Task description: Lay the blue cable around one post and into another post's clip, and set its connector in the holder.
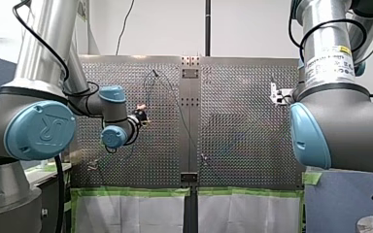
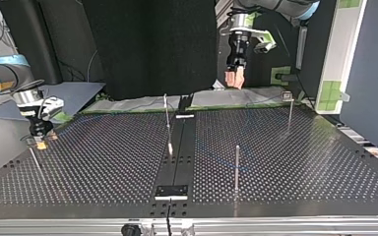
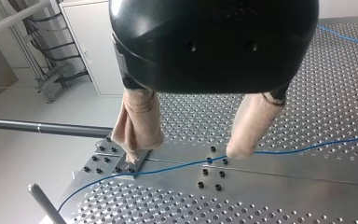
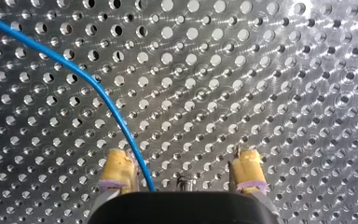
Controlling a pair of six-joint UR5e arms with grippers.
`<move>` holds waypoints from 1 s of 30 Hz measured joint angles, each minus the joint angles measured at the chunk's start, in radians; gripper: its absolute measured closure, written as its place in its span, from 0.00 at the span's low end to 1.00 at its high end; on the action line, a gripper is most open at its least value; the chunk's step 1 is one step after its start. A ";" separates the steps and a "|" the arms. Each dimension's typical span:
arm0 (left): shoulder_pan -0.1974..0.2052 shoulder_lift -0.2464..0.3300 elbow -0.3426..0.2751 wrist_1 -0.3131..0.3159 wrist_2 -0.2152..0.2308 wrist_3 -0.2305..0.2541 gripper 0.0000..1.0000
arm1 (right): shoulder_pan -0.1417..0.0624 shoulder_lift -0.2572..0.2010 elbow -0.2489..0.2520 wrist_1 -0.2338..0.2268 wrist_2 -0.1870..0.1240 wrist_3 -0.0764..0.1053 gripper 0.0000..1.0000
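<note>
Our right pincer [image 4: 182,158] stands spread over the bench [image 4: 261,70] with the blue cable [image 4: 93,86] lying loose between its pads [image 4: 118,164], our left pincer [image 3: 185,154] likewise spread, so we judge gripping comes next.

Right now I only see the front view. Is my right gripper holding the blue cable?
Observer: No. The right wrist view shows the right gripper open; the blue cable runs between its yellow pads, close beside one, ungripped.
Operator: And the other one?
Observer: The left wrist view shows the left gripper open, beige pads apart, the cable lying on the table under them.
Operator: Anything close to the right gripper?
Observer: In the top view it sits low over the table, beside a thin post at that view's left.
</note>
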 joint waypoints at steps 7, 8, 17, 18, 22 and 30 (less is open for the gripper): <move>0.001 0.000 0.000 0.002 -0.003 0.002 0.00 | 0.007 0.000 0.001 0.014 0.000 -0.012 0.00; 0.001 0.000 0.000 0.001 -0.003 0.002 0.00 | 0.008 0.000 0.001 0.019 0.000 -0.017 0.00; 0.009 0.000 -0.013 0.003 -0.003 0.005 0.00 | 0.024 0.000 0.001 0.066 0.007 -0.071 0.00; 0.010 0.000 -0.013 0.003 -0.003 0.006 0.00 | 0.026 0.000 0.001 0.071 0.008 -0.077 0.00; 0.016 -0.001 -0.014 0.004 -0.003 0.006 0.00 | 0.032 0.000 0.001 0.086 0.017 -0.097 0.00; 0.019 -0.002 -0.014 0.005 0.000 0.004 0.00 | 0.038 0.000 0.006 0.098 0.042 -0.107 0.00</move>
